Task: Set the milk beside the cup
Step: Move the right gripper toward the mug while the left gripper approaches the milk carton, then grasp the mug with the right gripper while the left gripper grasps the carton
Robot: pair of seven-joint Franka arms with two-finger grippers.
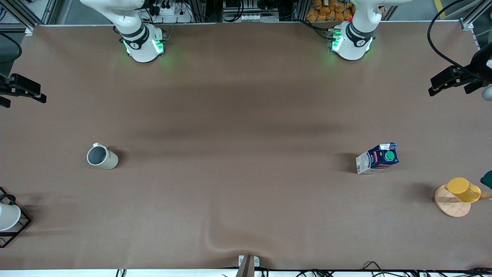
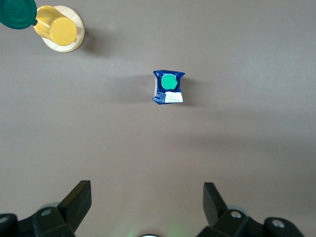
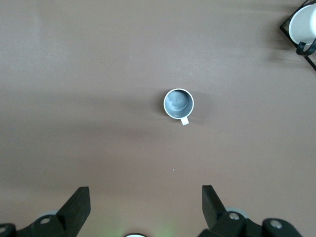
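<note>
The milk point(image 1: 378, 157) is a dark blue carton with a green cap, standing upright toward the left arm's end of the table. The left wrist view looks down on the milk point(image 2: 169, 87) from high above. My left gripper point(image 2: 146, 186) hangs open and empty over bare table short of it. The cup point(image 1: 102, 156), off-white with a grey inside, stands upright toward the right arm's end, a long way from the milk. My right gripper point(image 3: 145, 189) is open and empty, high over the table near the cup point(image 3: 178, 103).
A yellow cup point(image 1: 463, 189) on a round wooden base sits near the milk, nearer the front camera, beside a dark green object point(image 1: 487, 179). A white cup in a black wire frame point(image 1: 7, 216) stands at the table's edge at the right arm's end.
</note>
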